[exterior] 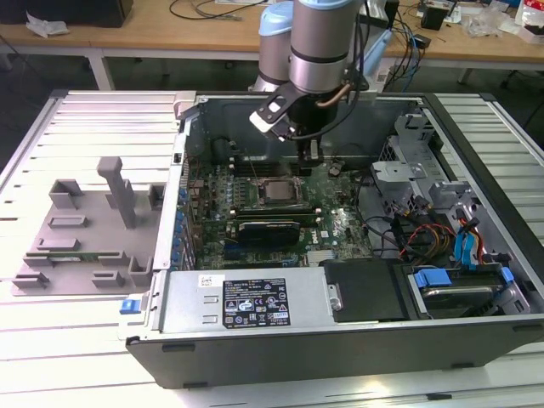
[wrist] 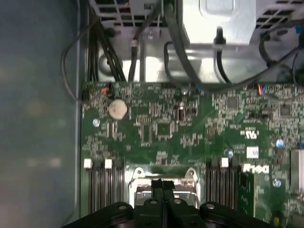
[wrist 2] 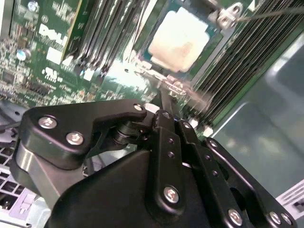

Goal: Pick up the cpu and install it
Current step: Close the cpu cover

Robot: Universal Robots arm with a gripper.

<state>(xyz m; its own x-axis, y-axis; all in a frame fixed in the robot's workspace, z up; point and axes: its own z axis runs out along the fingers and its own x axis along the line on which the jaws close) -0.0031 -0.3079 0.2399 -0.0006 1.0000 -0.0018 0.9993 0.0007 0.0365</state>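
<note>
Pincer (wrist: pixel 164 186) hangs inside the open PC case (exterior: pixel 476 170), fingers pressed together with nothing held, tip near the socket's edge. The cpu (wrist 2: pixel 176 40) lies flat in the motherboard (exterior: pixel 336 225) socket. Grey fixture tray (exterior: pixel 76 229) sits on the counter (exterior: pixel 68 344), well apart.

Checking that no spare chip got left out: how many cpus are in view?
1. The cpu sits in place on the motherboard, near the claw. Another could be hidden behind the posts of the grey fixture tray.
</note>
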